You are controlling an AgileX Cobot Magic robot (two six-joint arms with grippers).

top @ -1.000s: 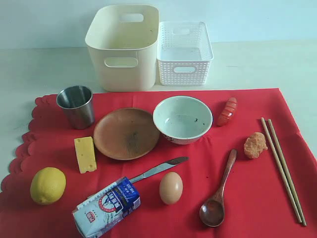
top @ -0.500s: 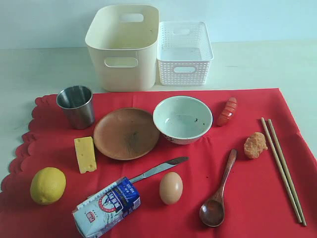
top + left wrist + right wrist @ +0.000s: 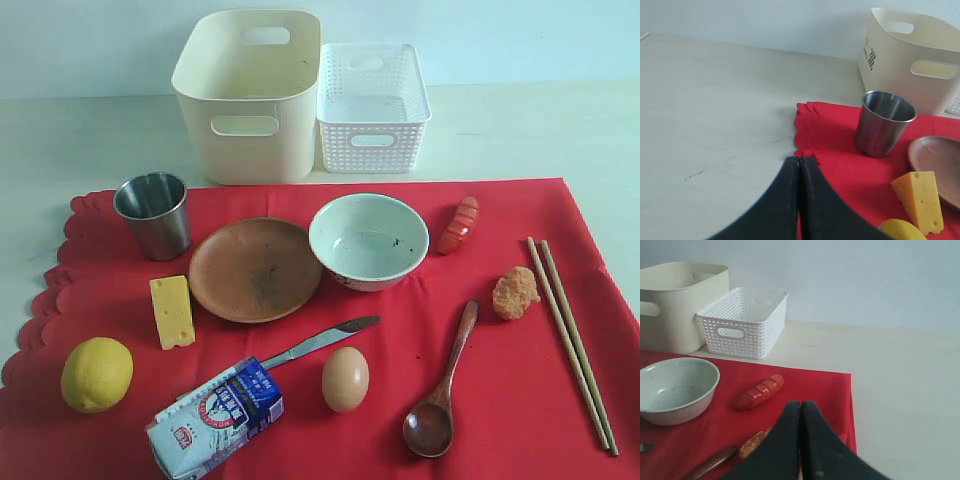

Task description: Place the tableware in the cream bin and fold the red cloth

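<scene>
On the red cloth [image 3: 500, 230] lie a steel cup [image 3: 154, 214], a brown wooden plate [image 3: 254, 268], a white bowl [image 3: 368, 240], a steel knife [image 3: 322, 341], a dark wooden spoon [image 3: 440, 390] and a pair of chopsticks [image 3: 572, 340]. The cream bin [image 3: 250, 95] stands behind the cloth. Neither arm shows in the exterior view. My left gripper [image 3: 799, 161] is shut and empty, over the cloth's scalloped edge [image 3: 805, 130], short of the cup [image 3: 884, 123]. My right gripper [image 3: 800, 405] is shut and empty, short of the fried nugget.
A white lattice basket [image 3: 372, 105] stands right of the cream bin. Food lies among the tableware: a lemon [image 3: 96, 374], cheese [image 3: 171, 311], a milk carton [image 3: 214, 416], an egg [image 3: 345, 378], a sausage [image 3: 459, 224] and a fried nugget [image 3: 515, 292].
</scene>
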